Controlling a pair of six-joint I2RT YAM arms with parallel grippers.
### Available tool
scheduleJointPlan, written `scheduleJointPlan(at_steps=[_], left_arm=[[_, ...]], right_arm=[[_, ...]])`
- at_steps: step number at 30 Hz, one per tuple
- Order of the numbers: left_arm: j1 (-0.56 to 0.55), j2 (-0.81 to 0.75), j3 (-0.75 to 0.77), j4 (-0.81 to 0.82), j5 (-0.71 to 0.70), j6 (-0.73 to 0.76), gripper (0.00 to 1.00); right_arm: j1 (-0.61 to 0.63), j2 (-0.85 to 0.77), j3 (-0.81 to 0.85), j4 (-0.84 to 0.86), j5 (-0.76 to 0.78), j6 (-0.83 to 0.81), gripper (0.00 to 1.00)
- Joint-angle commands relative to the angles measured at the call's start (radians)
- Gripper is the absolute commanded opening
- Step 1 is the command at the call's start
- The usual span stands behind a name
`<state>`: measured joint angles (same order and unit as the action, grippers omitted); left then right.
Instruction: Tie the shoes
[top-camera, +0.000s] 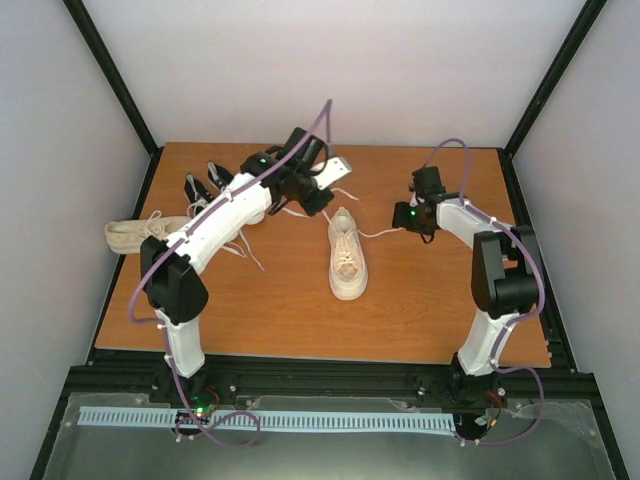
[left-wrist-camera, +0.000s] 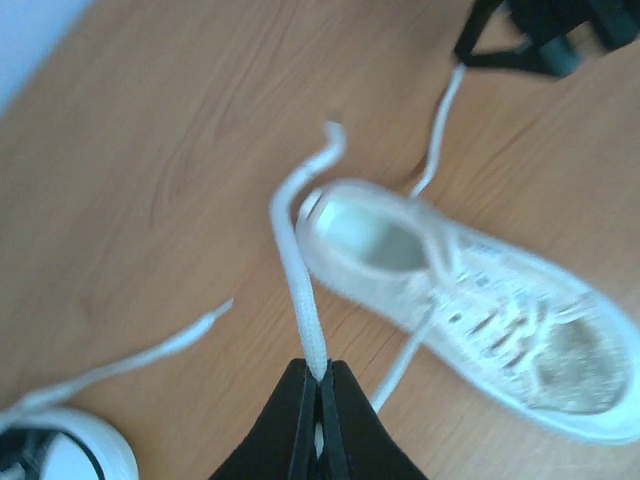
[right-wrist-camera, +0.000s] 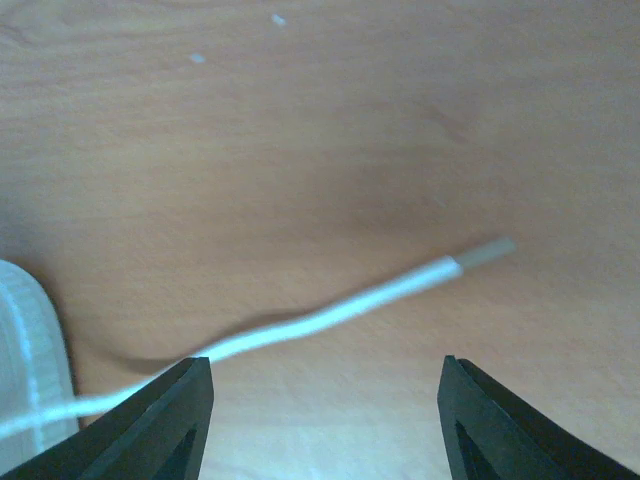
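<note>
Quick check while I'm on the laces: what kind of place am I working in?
Looks like an enclosed robot test cell, probably a lab: a wooden tabletop boxed in by plain white walls and black frame struts, with sneakers laid out, such as the cream shoe.

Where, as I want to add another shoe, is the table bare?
Freest is the near strip of table between the two arm bases, in front of the middle cream sneaker. The far right corner is bare too. Crowded: far left, with the black sneakers, the other cream sneaker, loose laces and the left gripper pinching a lace.
</note>
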<state>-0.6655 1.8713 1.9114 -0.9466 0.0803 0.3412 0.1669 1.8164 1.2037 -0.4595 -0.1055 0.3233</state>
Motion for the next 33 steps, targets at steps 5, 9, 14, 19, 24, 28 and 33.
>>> scheduleJointPlan(at_steps=[5,9,14,19,24,28,33], left_arm=[[0.143,0.031,-0.247,0.121,0.084,-0.167,0.01],[0.18,0.02,-0.329,0.187,0.115,-0.202,0.01],[0.209,-0.004,-0.398,0.241,0.147,-0.283,0.01],[0.21,-0.007,-0.44,0.25,0.165,-0.342,0.01],[0.21,-0.016,-0.459,0.257,0.152,-0.355,0.01],[0.211,-0.026,-0.47,0.243,0.154,-0.355,0.01],[0.21,-0.037,-0.507,0.216,0.174,-0.337,0.01]], right_arm=[[0.111,0.169,0.218,-0.107,0.125,-0.009,0.67],[0.115,0.169,0.195,-0.122,0.189,0.016,0.71],[0.114,0.163,0.171,-0.144,0.285,0.056,0.73],[0.114,0.203,0.174,-0.115,0.267,0.113,0.77],[0.115,0.253,0.185,-0.126,0.273,0.122,0.73],[0.113,0.253,0.154,-0.128,0.291,0.11,0.5],[0.094,0.203,0.096,-0.094,0.288,0.095,0.08]])
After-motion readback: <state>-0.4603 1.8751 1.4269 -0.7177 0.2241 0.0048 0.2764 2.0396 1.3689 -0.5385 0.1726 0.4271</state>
